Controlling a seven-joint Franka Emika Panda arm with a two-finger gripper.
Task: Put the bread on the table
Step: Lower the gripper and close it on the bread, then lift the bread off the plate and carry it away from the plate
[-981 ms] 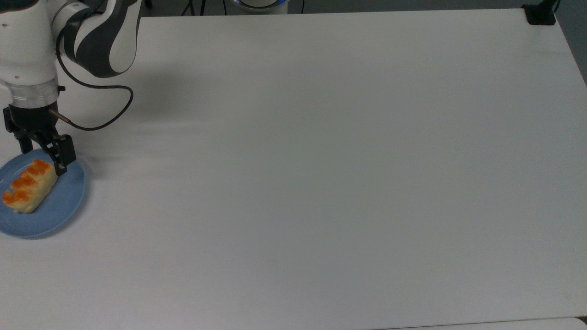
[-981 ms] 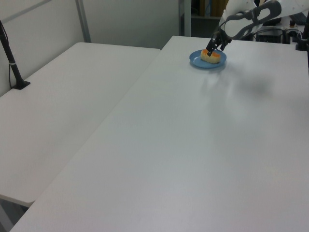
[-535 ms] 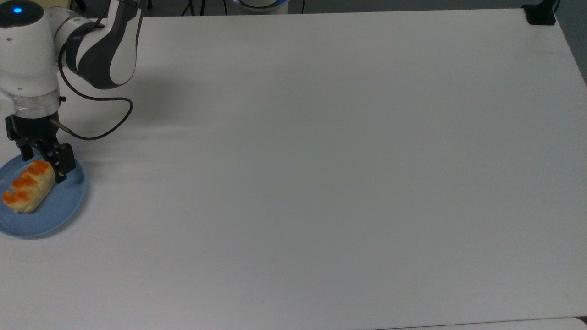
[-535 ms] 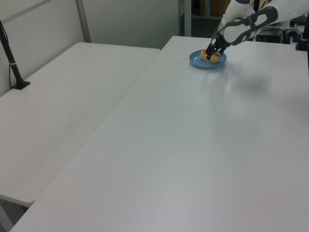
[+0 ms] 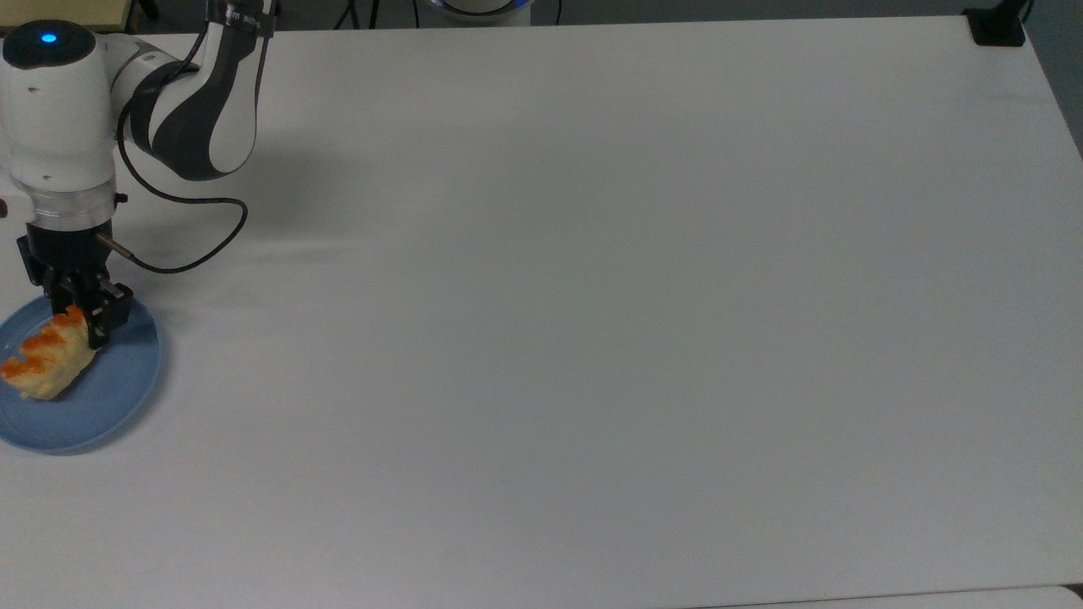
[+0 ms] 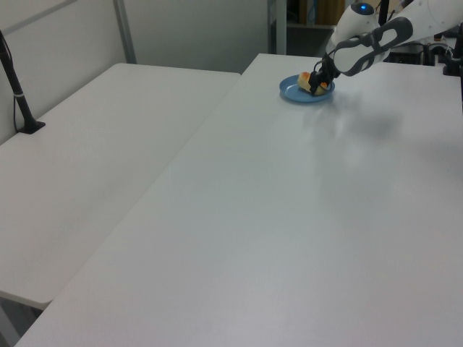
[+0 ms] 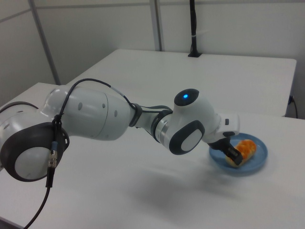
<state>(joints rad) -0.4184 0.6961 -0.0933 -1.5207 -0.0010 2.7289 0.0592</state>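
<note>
white desk (image 5: 592,296), mostly bare. end effector (image 5: 74,317) has been lowered and pinched onto the bread (image 5: 46,359), which is still on the plate (image 5: 118,397); lift-off judged next.

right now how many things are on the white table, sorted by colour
blue: 1, the plate
pale yellow with orange patches: 1, the bread, lying on the plate
total: 2, both at the top view's left edge of the table, with the gripper at the bread's end
</note>
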